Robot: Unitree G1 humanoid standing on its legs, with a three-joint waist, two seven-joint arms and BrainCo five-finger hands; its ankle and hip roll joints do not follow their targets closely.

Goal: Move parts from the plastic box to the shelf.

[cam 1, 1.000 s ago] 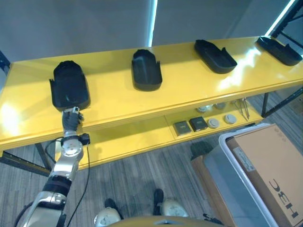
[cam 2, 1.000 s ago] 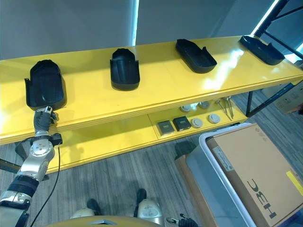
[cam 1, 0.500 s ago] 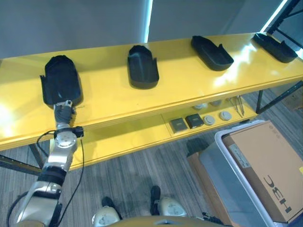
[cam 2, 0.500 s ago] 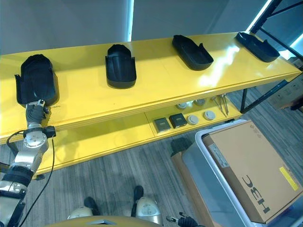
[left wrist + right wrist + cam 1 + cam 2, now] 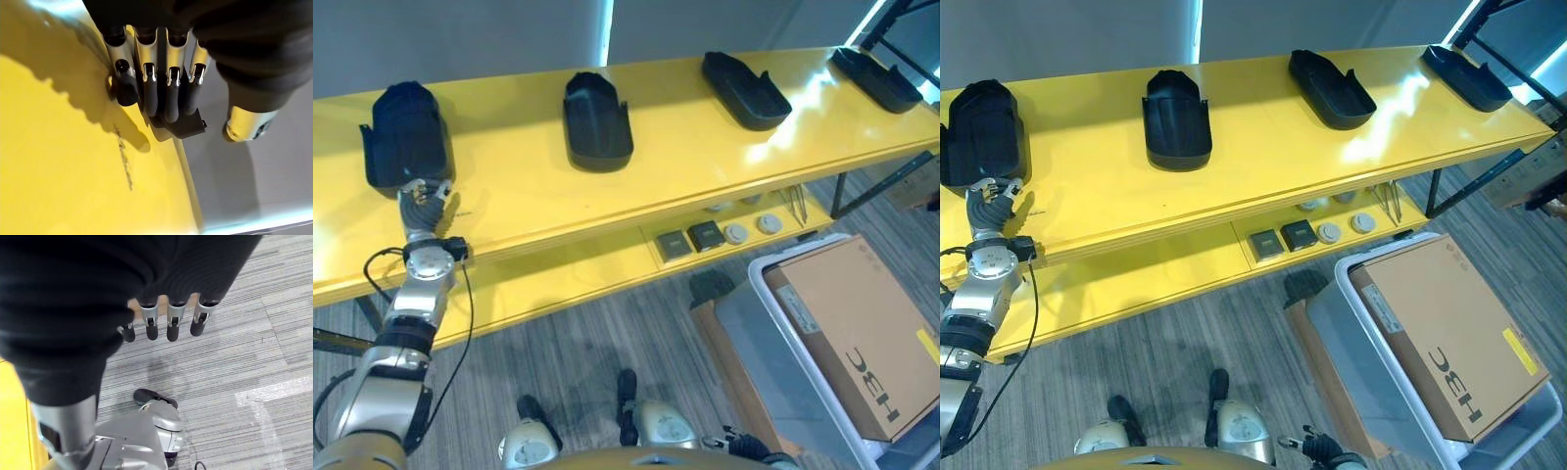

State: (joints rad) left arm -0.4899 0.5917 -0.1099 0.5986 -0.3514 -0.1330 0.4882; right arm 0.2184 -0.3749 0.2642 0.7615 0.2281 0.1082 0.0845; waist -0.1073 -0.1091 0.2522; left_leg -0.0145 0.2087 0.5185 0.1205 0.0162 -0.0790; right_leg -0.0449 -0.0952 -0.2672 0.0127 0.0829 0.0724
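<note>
Since the earlier frames, the left hand (image 5: pixel 427 200) has opened at the leftmost black part (image 5: pixel 404 135); fingers relaxed, holding nothing, just beside its near end. That part rests on the yellow shelf (image 5: pixel 529 196), long axis front-to-back, rounded end nearer. Placement judged complete; next, return to the plastic box (image 5: pixel 1371 377). Right hand (image 5: pixel 166 320) hangs empty, fingers relaxed.

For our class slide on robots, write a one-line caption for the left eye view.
Robot's left hand open beside the leftmost of four black parts on the yellow shelf.

left hand (image 5: pixel 161 93) — fingers relaxed | black part (image 5: pixel 188 126) (just beyond) | yellow shelf (image 5: pixel 58 161)
</note>
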